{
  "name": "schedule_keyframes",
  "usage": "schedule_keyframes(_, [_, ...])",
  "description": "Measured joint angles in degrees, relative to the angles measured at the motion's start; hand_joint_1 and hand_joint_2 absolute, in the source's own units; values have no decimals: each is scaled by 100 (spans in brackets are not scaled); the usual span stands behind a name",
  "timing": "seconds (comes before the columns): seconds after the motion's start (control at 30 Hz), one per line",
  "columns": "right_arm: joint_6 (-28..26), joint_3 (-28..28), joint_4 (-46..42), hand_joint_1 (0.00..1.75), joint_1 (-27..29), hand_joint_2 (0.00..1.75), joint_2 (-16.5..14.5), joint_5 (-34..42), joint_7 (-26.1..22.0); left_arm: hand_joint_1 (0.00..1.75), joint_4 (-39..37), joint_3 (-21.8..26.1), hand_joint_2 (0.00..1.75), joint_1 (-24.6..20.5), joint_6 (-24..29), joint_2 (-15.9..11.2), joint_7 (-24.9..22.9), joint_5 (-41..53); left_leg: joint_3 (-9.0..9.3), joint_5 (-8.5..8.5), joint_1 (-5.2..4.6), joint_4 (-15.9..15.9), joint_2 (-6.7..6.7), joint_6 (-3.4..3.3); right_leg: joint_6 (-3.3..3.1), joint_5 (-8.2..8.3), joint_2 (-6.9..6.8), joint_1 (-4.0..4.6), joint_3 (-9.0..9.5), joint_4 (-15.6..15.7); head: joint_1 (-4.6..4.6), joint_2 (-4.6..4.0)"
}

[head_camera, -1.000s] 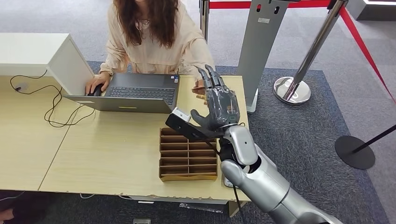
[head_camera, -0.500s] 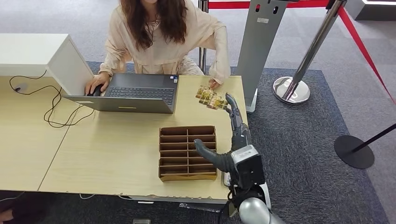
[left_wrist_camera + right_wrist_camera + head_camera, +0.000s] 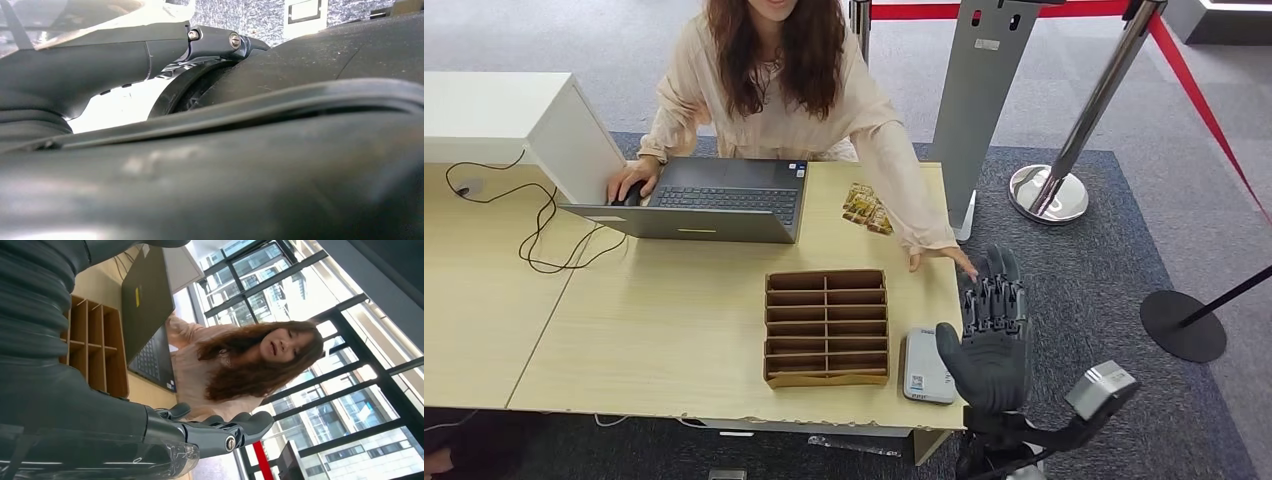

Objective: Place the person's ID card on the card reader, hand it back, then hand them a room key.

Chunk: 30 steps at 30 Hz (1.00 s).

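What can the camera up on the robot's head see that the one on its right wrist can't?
Head view alone: the card reader at the table's near edge, the small cards beside the laptop, and the person's hand reaching toward the right hand. Right wrist view alone: tall windows behind the person. Both: the laptop, the wooden organizer, the person.

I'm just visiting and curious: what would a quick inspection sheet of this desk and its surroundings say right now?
Surface: wooden desk, tidy.
Job's things: card reader at the near edge; cards lying beside the laptop.
Clutter: empty cardboard organizer; white box.
Hands: right hand raised, fingers apart, holding nothing; person's hand reaching toward it.
Cables: black cable looping across the desk.
Surroundings: stanchions with red belt; grey carpet.
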<state>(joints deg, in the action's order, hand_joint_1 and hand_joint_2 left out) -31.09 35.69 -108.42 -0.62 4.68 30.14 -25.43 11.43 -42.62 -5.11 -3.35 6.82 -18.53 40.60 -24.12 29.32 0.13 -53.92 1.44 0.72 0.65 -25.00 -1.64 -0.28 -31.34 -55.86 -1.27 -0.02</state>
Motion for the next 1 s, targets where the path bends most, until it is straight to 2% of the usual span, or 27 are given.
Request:
schedule_keyframes(0.17, [11,5,23,0,68,175,101,49,25,0,0,51,0,0,25,-3,11,-42,0,0,0,0,0,0,0,0,0,0,0,0,0,0])
schedule_keyframes(0.4, [-67,132,167,0,229,175,287,240,-175,0,0,96,0,1,33,-19,61,-69,-4,0,0,0,-1,0,0,0,0,0,-2,0,0,0])
schedule_keyframes(1.0, [-178,481,381,0,152,175,479,338,-167,0,0,98,0,1,29,-23,56,-73,-3,0,1,0,-1,0,0,0,-1,0,-1,0,0,0])
